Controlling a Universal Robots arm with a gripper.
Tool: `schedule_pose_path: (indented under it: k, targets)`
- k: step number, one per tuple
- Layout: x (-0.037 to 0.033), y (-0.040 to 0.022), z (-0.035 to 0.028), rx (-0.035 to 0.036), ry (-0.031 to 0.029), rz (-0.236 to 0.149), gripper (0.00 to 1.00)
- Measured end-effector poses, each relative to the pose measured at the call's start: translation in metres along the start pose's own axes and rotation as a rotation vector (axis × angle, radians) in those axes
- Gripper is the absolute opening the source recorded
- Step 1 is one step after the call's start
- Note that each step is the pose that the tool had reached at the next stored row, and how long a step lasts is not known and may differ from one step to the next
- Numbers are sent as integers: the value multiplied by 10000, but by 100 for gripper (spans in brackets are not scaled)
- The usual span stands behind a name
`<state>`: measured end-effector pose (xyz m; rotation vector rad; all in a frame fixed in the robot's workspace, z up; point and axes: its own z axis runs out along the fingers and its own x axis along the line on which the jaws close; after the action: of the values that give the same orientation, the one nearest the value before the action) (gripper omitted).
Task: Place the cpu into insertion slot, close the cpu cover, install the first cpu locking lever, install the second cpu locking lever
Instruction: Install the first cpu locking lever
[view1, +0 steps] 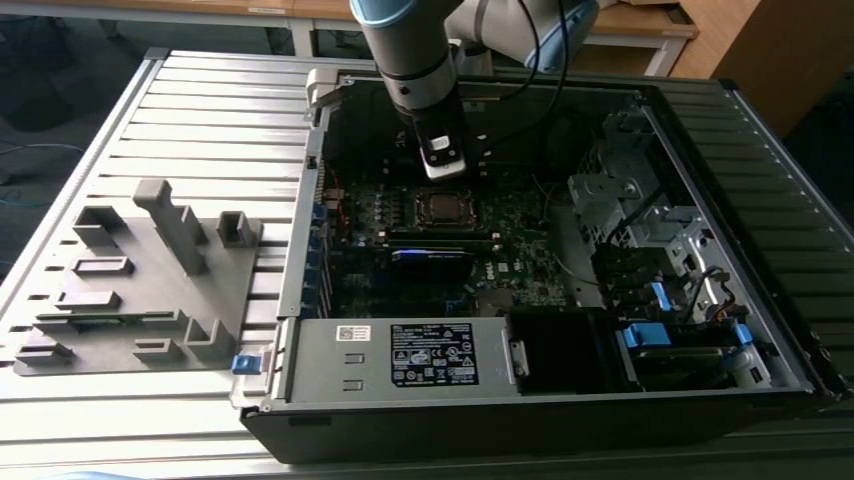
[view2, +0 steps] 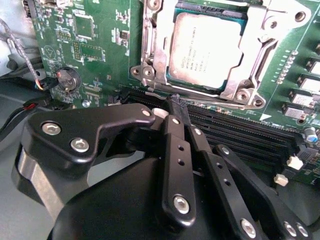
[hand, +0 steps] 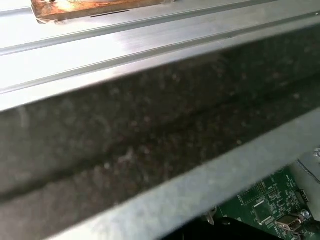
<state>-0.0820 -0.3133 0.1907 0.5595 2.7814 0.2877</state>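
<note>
Cpu (view2: 202, 47) sits in insertion slot (view2: 212, 10), cpu cover (view2: 257, 45) down over its edges. Gripper (view2: 177, 102) fingers pressed together, nothing between them, tips just beside the cover's edge.

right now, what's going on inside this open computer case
The robot arm's black gripper hangs inside the open black computer case. Its fingers are closed together, with the tips just beside the square, silver-edged insertion slot. The flat silver-grey square cpu already sits in the slot, and the thin silver metal cpu cover lies flat over its edges. I cannot tell whether the locking levers are latched.
</note>
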Motion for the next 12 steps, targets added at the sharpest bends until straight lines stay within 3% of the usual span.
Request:
schedule_pose_path:
  k: [12]
  targets:
    - [-1,-15,13,-8,-111,66,11]
